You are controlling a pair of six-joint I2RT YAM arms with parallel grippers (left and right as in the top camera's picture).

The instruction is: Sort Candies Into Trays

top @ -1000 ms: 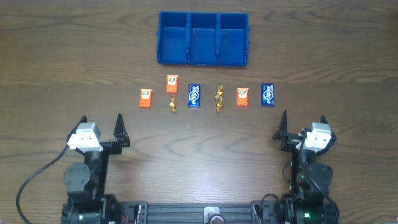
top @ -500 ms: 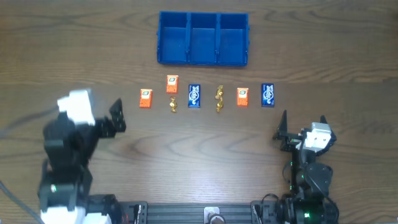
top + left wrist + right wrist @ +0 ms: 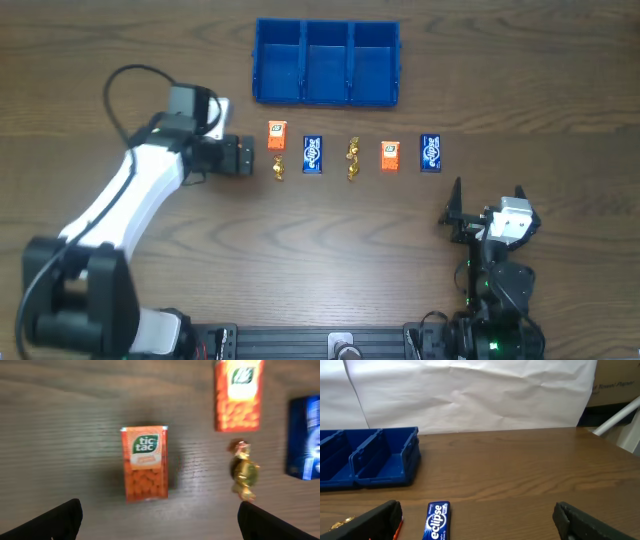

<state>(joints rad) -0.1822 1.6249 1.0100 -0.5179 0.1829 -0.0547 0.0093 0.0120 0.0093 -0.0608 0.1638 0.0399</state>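
The orange mint box (image 3: 145, 462) lies flat on the counter (image 3: 120, 60) at the left end of the candy row, in front of the blue three-compartment tray (image 3: 327, 98). My left fingers (image 3: 60, 520) are spread wide, one to each side of it. My right fingers (image 3: 453, 207) are spread too, back near my base.

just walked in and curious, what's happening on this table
A two-armed robot is sorting candies. The left claw hovers open over an orange candy box, not yet gripping it. The right claw sits open near its base. The other candies lie in a row on the table, and the blue tray is empty.
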